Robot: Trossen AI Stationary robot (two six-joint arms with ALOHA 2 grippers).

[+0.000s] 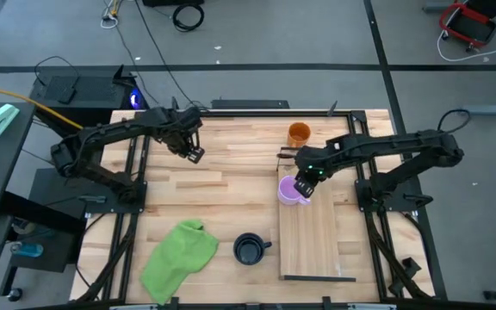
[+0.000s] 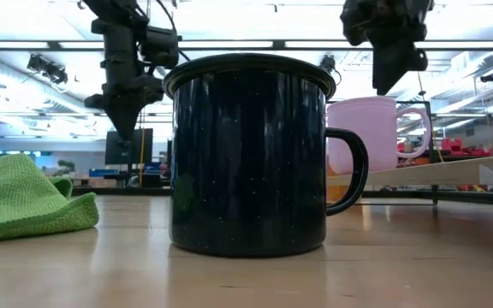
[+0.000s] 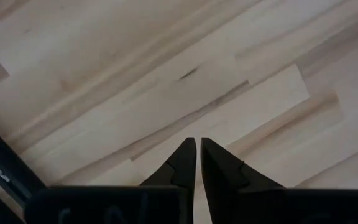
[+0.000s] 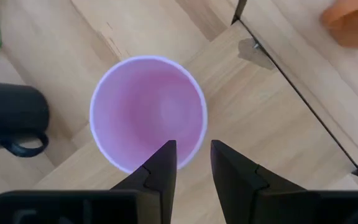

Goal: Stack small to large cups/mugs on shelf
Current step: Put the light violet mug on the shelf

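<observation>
Three small mugs with handles are on the table. One is a light purple mug point(image 4: 148, 112). It stands upright on the long light-wood shelf board point(image 1: 313, 237), at the corner of the board's far end. The right gripper point(image 4: 193, 163) hangs just above it. Its two dark fingers point(image 4: 161, 165) are a little apart, with a gap between them, and they hold nothing. One fingertip sits over the mug's rim, and the other is just outside the rim. The mug's round open top faces up at the fingers.

The shiny black mug point(image 2: 251, 154) stands on the wood table, off the board, to one side of the right fingers. Its handle points toward the board. The orange mug point(image 1: 299, 133) stands on the table past the far end of the board, apart from the right fingers.

A soft green cloth point(image 1: 179, 258) lies crumpled near the black mug.

The left gripper point(image 3: 197, 163) waits over bare table planks point(image 3: 166, 68), well apart from all the mugs. Its fingers are close together, almost touching, with nothing between them.
</observation>
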